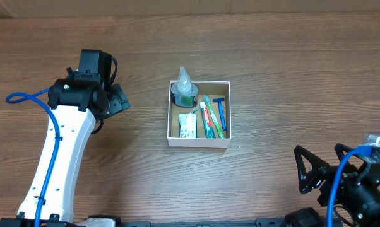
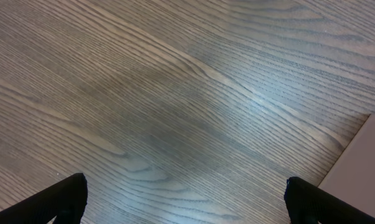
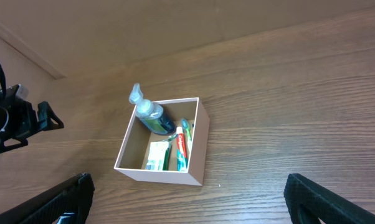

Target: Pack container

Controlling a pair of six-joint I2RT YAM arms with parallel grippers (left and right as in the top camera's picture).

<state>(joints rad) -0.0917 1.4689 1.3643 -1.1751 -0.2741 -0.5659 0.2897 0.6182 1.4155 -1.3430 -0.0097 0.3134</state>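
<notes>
"Two sets of fingers, and neither holding anything?"

"Neither. My left fingers [image 1: 119,101] are spread wide over bare bench [image 1: 272,63], out toward the left edge and well apart from the box [image 1: 198,142]. My right fingers [image 1: 317,169] are spread and empty too, down by the near right corner."

"Where's the box?"

"About mid-bench, a touch toward the right edge, flat with its open side up. A bottle [image 1: 184,93] stands in its far left corner, neck above the wall. I'd guess it is upright to leave floor for the rest. The toothpaste [image 1: 207,116] and toothbrushes [image 1: 221,113] lie side by side, far wall to near wall. A small packet [image 1: 187,126] fills the near left."

"Why hang back?"

"I see nothing lying outside the box, so I judge the packing about done. Held off like this, I can't nudge a wall."
</notes>
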